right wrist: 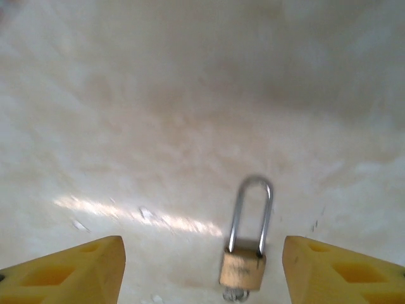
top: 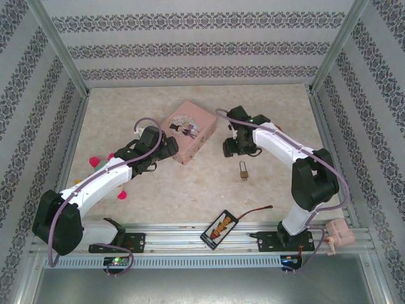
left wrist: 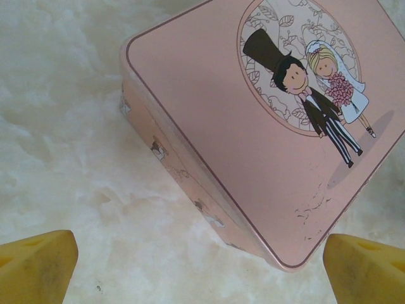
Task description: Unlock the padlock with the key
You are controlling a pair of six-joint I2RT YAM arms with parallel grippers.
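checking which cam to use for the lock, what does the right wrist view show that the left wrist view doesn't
Right wrist: the padlock lying flat on the table, shackle pointing away, untouched between the open right tool's fingertips. A grey bit at its base may be the key.
Left wrist: a pink tin with a cartoon bride and groom, one corner reaching in between the open left tool's fingertips.
Both: the pale marbled table and yellow fingertips at the bottom corners.
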